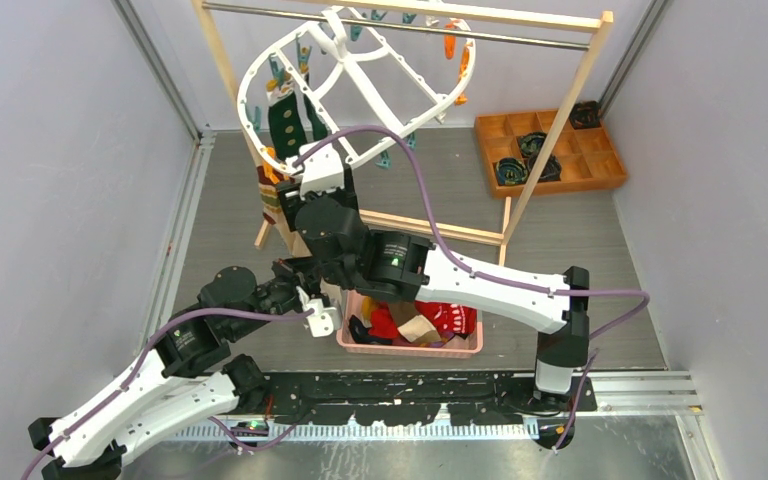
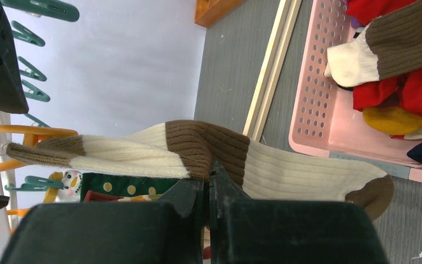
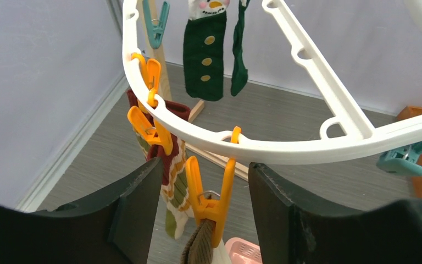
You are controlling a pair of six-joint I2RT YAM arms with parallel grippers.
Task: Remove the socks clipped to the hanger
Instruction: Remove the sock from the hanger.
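Nearest the arm bases, the left claw (image 2: 209, 179) is clenched on the middle of a cream and brown sock (image 2: 143, 154), which is stretched out from it on both sides. One end of that sock is held by an orange clip (image 3: 211, 212) on the hanger (image 3: 286, 149). Just beside the left claw, a pink basket (image 2: 318, 110) is set on the desk (image 1: 580, 240), with loose socks (image 2: 412, 91) in red, yellow and brown piled inside.

Further out, the right claw (image 3: 204, 168) is released, its fingers placed either side of the same orange clip with gaps showing on both sides. The hanger's white rim is seen just beyond the fingers, with more orange clips crowded along it. A striped sock (image 3: 173, 187) is clipped just left of the claw. A green dotted sock (image 3: 204, 49) is hung further back near a teal clip (image 3: 156, 25).

The hanger is hung from a wooden rack (image 1: 550, 130). An orange tray (image 1: 600, 165) is seen at the far right.
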